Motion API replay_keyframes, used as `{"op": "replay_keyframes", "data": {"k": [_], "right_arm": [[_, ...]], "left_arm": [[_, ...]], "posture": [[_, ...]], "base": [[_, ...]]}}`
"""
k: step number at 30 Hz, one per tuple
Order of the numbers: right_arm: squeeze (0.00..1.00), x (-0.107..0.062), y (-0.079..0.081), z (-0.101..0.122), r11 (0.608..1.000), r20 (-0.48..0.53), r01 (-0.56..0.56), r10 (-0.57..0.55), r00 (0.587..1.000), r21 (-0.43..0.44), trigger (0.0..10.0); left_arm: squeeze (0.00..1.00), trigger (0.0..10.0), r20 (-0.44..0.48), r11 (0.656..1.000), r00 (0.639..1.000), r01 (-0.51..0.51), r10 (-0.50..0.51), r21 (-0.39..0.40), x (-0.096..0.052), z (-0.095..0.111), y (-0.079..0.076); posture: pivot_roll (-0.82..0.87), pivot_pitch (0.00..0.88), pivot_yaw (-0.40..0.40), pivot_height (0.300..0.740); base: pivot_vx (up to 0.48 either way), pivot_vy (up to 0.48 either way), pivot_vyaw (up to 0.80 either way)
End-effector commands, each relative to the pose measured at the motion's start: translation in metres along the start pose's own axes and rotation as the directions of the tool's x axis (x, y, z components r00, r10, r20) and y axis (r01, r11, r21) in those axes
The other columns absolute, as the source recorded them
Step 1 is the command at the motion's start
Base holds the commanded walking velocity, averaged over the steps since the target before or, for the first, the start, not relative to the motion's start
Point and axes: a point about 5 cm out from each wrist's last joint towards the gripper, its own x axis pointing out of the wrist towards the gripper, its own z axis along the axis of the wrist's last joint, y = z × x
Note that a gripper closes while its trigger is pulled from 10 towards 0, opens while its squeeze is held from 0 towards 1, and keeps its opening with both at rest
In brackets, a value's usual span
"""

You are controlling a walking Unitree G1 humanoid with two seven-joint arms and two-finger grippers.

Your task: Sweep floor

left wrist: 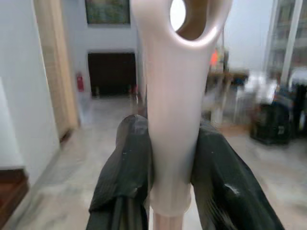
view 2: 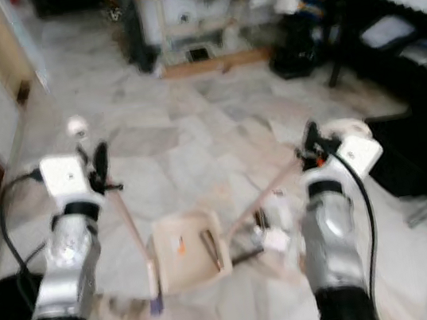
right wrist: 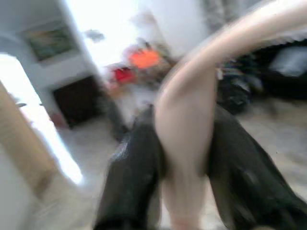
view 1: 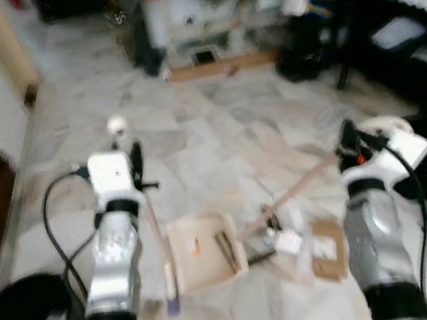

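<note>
Left gripper (left wrist: pixel 170 165) clamped on broom stick; right gripper (right wrist: pixel 184 158) clamped on dustpan handle, above litter (view 1: pixel 326 249).

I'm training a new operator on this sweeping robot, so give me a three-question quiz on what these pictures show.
1. True or false: the right gripper is shut on the dustpan handle.
2. What does the left gripper hold? A) a mop B) the broom handle C) a cloth
3. Fill in: the dustpan sits on the ____ floor, with litter beside it.

Key: 1 true; 2 B; 3 marble.
</note>
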Motion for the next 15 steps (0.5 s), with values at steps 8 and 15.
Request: {"op": "replay_keyframes", "data": {"k": [8, 15], "right_arm": [[0.0, -0.0002, 0.0006, 0.0026, 0.999, 0.017, 0.016, -0.017, 1.0, 0.048, 10.0], [0.0, -0.0001, 0.001, 0.0025, 0.999, 0.015, 0.015, -0.015, 1.0, 0.046, 10.0]], "left_arm": [[0.0, 10.0, 0.051, 0.999, 0.998, 0.028, -0.03, 0.021, 0.0065, 0.0132, -0.0049], [0.0, 10.0, 0.053, 0.999, 0.998, 0.032, -0.033, 0.02, 0.0069, 0.0138, -0.005]], "posture": [[0.09, 0.013, -0.009, 0.74], [0.09, 0.015, -0.01, 0.74]], "base": [[0.0, 0.0, 0.0], [0.0, 0.0, 0.0]]}}
